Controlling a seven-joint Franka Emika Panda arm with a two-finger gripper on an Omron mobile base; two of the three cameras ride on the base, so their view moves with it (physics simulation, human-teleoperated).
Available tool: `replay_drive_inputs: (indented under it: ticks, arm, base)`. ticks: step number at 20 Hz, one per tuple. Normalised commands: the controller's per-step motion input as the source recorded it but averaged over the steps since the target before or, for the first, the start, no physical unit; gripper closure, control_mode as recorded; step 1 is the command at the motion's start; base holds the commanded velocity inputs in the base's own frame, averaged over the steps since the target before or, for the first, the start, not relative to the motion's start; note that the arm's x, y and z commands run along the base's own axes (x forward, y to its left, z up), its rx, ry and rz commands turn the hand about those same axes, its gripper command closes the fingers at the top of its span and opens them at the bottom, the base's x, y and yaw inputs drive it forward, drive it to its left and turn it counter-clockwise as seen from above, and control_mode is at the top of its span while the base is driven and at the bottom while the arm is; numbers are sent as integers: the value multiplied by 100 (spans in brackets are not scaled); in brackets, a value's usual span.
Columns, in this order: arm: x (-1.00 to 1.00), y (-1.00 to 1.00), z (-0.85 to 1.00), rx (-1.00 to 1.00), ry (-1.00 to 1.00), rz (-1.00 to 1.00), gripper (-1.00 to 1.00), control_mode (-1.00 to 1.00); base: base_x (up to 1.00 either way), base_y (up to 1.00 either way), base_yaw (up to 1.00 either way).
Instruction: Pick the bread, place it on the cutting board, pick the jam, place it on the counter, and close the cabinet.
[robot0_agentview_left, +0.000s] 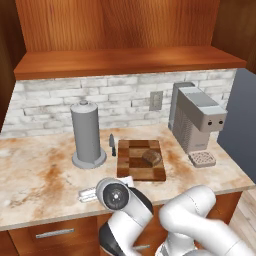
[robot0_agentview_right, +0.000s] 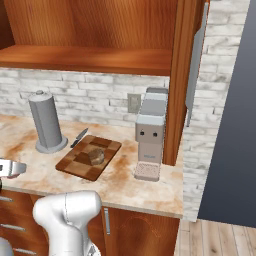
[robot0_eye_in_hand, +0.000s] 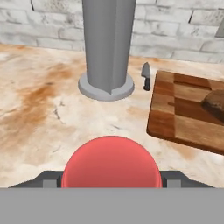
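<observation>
Jam (robot0_eye_in_hand: 111, 162) sits low center in the hand view, gripped between the 2 fingertips of the hand (robot0_eye_in_hand: 111, 178), low over the counter (robot0_eye_in_hand: 39, 113), apparently for setting down. Bread (robot0_agentview_left: 152, 157) already rests on the cutting board (robot0_agentview_left: 135, 167), center frame.

Your two base cameras look forward and down from behind the arm, left and right, both taking in the counter (robot0_agentview_left: 40, 175), the cutting board (robot0_agentview_left: 131, 167) and the brick wall (robot0_agentview_right: 100, 95). Your hand camera sits low and close (nearly skimming the counter), facing the paper towel holder, with the board at the right edge.
</observation>
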Motion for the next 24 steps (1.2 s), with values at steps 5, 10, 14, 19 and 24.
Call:
replay_drive_inputs:
  ticks: [5,10,14,19,24]
  arm:
    - [40,6,-22,0,0,0,100,-100]
    - [38,4,-10,0,0,0,100,-100]
    - [26,3,-5,0,0,0,100,-100]
    - [4,0,-11,0,0,0,100,-100]
    - [0,2,-17,0,0,0,100,-100]
  base:
    - [0,0,0]
    - [0,0,0]
    - [0,0,0]
    - [0,0,0]
    - [0,0,0]
